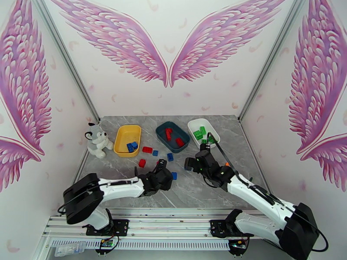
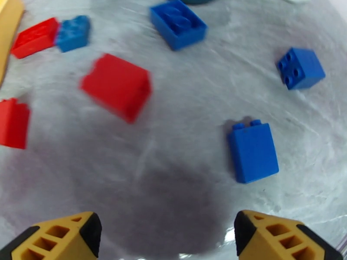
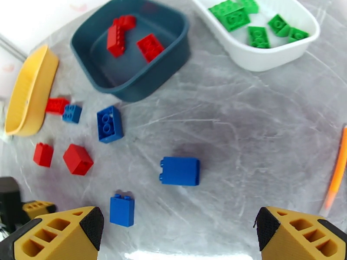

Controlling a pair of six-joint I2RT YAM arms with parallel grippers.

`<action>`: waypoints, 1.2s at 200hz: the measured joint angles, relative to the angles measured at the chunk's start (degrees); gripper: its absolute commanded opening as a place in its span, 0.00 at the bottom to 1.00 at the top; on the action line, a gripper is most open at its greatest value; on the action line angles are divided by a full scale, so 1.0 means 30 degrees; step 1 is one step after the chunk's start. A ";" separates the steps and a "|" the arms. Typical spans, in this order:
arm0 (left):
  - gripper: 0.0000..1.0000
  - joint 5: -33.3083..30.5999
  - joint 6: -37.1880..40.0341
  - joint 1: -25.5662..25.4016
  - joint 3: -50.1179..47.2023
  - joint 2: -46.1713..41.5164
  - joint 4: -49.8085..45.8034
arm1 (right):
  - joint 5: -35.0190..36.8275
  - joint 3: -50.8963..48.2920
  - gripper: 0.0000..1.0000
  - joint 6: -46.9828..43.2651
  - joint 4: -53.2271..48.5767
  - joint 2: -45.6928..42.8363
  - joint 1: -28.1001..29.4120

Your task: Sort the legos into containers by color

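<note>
Three trays stand at the back. The yellow tray [image 1: 123, 136] holds two blue legos [image 1: 132, 146]. Red legos [image 3: 149, 47] lie in the dark teal tray [image 1: 172, 136] [image 3: 130, 83], and green legos [image 3: 234, 16] in the white tray [image 1: 196, 125] [image 3: 264, 61]. Loose on the table are a red brick [image 2: 117, 86], blue bricks [image 2: 253, 151] [image 3: 180, 171] [image 3: 110, 123], and further red and blue ones. My left gripper [image 1: 164, 166] [image 2: 169, 239] hovers open over them, holding nothing. My right gripper [image 1: 191, 163] [image 3: 178, 243] is open and empty too, just behind an upright blue brick [image 3: 122, 209].
A grey-white plush husky [image 1: 97, 140] sits left of the yellow tray. A black cable [image 3: 336, 170] runs along the right arm. The left gripper's fingertip [image 3: 37, 207] shows low on the left in the right wrist view. The grey marble tabletop [image 1: 217, 187] ends at walls behind and beside it.
</note>
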 measured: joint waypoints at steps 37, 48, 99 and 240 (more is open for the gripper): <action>0.86 0.0248 -0.0007 -0.0372 0.2302 0.2557 0.0109 | 0.0022 -0.0656 0.99 0.0146 0.0015 -0.2084 -0.0423; 0.86 0.0277 -0.0007 -0.0430 0.2885 0.2973 0.0117 | 0.0015 -0.0736 0.99 0.0153 0.0007 -0.2375 -0.0452; 0.80 0.0029 0.0066 -0.0466 0.4940 0.4758 -0.0437 | -0.0131 -0.0969 0.99 0.0350 0.0102 -0.2499 -0.0590; 0.37 -0.0379 -0.0386 -0.0248 0.4758 0.5224 0.0510 | -0.0867 -0.1246 0.99 0.0495 0.0306 -0.2696 -0.1078</action>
